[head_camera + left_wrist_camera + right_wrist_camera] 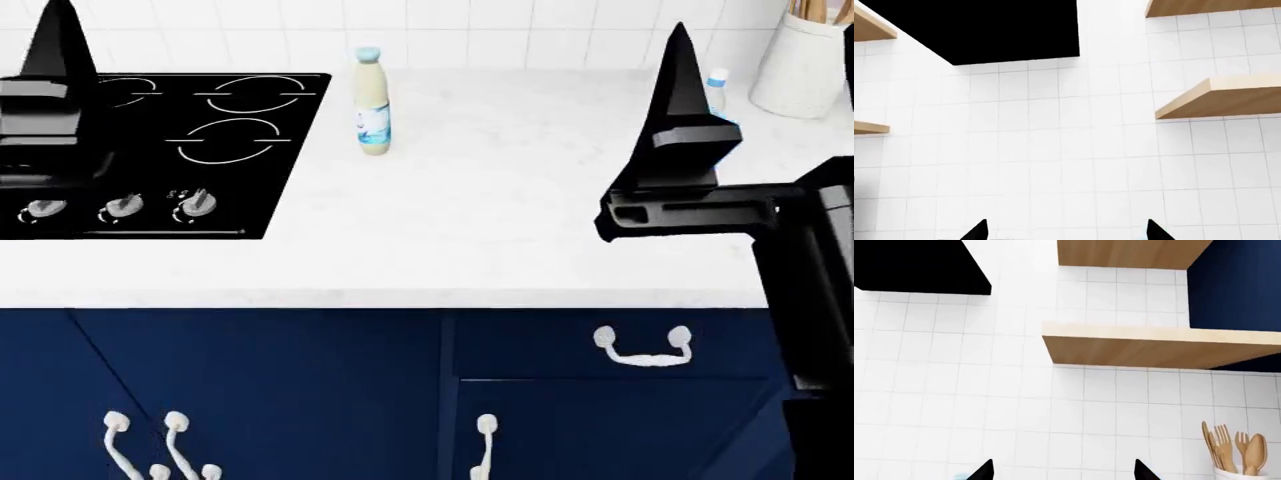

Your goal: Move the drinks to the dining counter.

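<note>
- The cream bottle (372,100) stands on the marbled counter (507,210), beside the hob (160,150).
- The water bottle (718,92) hides behind the right gripper (683,90), so a blind reach could tip it.
- Both the right and the left gripper (56,45) have fingers spread apart, holding nothing.

Head view: the right gripper (681,60) hides most of the water bottle (719,85), leaving its white cap and a blue sliver. The utensil crock (801,70) is cut off by the frame edge. Both wrist views show only fingertips (977,231), set far apart, so both jaws are open wide.
</note>
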